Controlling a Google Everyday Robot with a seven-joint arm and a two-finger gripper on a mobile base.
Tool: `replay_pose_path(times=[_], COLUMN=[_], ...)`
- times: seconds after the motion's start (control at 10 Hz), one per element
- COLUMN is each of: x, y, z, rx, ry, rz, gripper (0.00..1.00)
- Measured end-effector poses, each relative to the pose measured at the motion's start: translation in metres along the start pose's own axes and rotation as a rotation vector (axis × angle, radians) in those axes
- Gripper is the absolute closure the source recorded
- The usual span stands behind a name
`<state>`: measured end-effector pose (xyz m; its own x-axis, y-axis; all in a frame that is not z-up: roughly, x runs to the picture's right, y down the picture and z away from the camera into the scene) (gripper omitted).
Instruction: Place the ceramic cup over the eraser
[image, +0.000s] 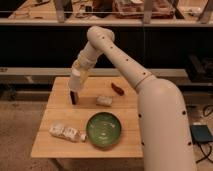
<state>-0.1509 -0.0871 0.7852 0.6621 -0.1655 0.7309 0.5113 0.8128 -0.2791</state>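
The eraser (73, 97) is a small dark block standing at the back left of the wooden table (55, 147). My gripper (75, 86) hangs at the end of the arm, directly above the eraser. It is shut on the ceramic cup (75, 80), a small white tapered thing held over the eraser's top. The cup's lower edge partly hides the eraser's upper end.
A pale whitish block (104, 100) lies right of the eraser. A dark red oblong thing (117, 88) lies at the back middle. A green bowl (103, 129) sits at the front middle, with a clear bottle with a white label to its left. Dark shelving stands behind the table.
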Motion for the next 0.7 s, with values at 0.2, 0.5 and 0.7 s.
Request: replay_pose_path(times=[0.2,0.5,0.7], x=[0.001,0.003,0.009], y=[-0.002,-0.002,0.003], z=[0.013,0.031,0.046], rx=[-0.032,-0.068,-0.102], ry=[-0.003,-0.013,0.001], rz=[-0.007,-0.012,-0.016], gripper=[1.00,1.00,0.97])
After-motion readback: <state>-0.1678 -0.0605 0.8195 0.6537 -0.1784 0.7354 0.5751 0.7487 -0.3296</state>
